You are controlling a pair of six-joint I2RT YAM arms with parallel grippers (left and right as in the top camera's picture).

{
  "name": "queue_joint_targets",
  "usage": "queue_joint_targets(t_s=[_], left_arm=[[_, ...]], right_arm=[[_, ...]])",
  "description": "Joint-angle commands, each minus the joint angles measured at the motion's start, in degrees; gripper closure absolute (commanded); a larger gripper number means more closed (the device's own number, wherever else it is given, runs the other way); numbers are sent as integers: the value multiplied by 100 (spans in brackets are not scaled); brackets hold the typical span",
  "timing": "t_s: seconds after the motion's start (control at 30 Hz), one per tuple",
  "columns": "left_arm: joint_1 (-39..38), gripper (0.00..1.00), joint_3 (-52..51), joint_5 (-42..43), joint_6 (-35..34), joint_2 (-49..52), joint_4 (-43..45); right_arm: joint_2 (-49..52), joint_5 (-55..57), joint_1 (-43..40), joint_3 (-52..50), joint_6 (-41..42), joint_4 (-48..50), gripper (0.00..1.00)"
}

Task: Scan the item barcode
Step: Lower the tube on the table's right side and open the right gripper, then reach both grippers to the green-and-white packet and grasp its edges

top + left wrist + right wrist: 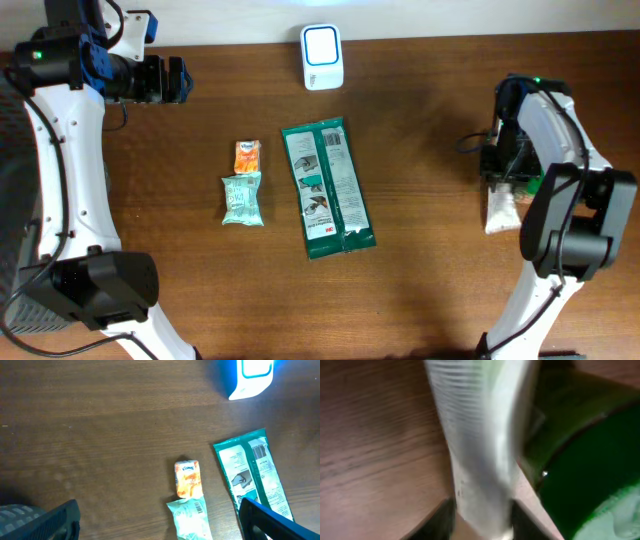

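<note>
Left gripper [157, 512] gapes wide above the table [100, 435]; right gripper [482, 517] straddles a white packet [475, 435], whether clamped I cannot tell

Overhead straight down, left wrist sharing green packet [327, 188], right wrist close-up

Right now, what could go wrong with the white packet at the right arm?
The white packet sits between the right fingers, but the blurred view does not show a firm hold; it may slip. The green object lies close beside it and could be knocked. The scanner stands far from it.
</note>
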Motion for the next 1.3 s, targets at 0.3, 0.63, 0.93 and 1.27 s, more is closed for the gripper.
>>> queue_joint_targets(t_s=[0.3,0.63,0.93,1.27], left_arm=[[24,1,31,63,72,-35,7],[20,1,31,455,4,-35,-26],[-813,100,-726,1075,-1132,358,-74],[-2343,100,-4044,649,-3200,503,2312]], right_arm=[[-420,-3731,645,1349,-800,212,45],[-271,-4179,1742,55,-671,1613,53],[-271,-4179,1735,-334,-588,1965,52],[-271,-4181,1738,-334,-535,1943,52]])
